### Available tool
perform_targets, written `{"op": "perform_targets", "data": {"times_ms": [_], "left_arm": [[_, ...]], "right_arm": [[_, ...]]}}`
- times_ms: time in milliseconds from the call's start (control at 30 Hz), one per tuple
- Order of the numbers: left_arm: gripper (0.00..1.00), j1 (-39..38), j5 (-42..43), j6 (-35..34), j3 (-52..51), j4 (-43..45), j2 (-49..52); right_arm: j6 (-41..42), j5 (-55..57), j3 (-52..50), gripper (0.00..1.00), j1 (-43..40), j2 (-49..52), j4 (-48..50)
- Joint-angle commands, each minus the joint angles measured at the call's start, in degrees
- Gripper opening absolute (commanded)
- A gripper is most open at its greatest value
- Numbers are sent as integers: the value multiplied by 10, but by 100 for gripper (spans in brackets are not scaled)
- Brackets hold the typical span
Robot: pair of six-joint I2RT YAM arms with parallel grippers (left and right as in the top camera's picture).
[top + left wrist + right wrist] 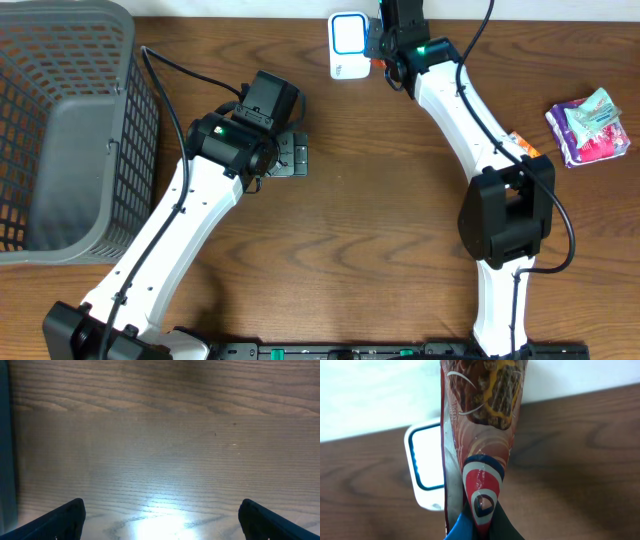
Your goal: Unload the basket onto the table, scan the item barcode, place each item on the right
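At twelve o'clock on the bench [350, 220], hard by the far edge: gripping a snack packet [485, 435] in the right claw [480, 527], pinched shut on the wrapper's crimped end, just at three o'clock of the scanner [347, 45]. Looks like the presenting step, with the read itself not yet certain.

To do it well:
- Roll the wrist to face the printed code square onto the blue-rimmed window [427, 457]. Cannot tell which face bears the code, seeing only the chocolate picture from the wrist.
- Hold the wrapper flat and uncreased, near the window yet not touching it, so as not to shove the scanner.
- Hold steady a moment, and tilt slightly if no read comes.
- Park the left claw [160, 520] where it hovers, spread wide and empty over bare wood near the bench's centre, well clear of the work.

Counting:
- two arms and two claws
- one scanner
- one grey basket [30, 80] at nine o'clock
- one packet in the grip
- two packets, a small teal one on top of a pink one [588, 125], lying loose at three o'clock
- one orange scrap [520, 145] peeping from under the right arm, too hidden to name
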Motion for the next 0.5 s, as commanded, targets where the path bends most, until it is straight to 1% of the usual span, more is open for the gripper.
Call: {"op": "perform_targets", "data": {"times_ms": [0, 167, 267, 467], "left_arm": [[98, 0, -11, -3, -1, -3, 0], [98, 0, -11, -3, -1, -3, 0], [98, 0, -11, -3, -1, -3, 0], [98, 0, -11, -3, -1, -3, 0]], "right_arm": [[9, 8, 7, 1, 4, -7, -7], [14, 2, 7, 1, 8, 1, -7], [13, -31, 7, 1, 12, 17, -7], [13, -65, 7, 1, 23, 79, 6]]}}
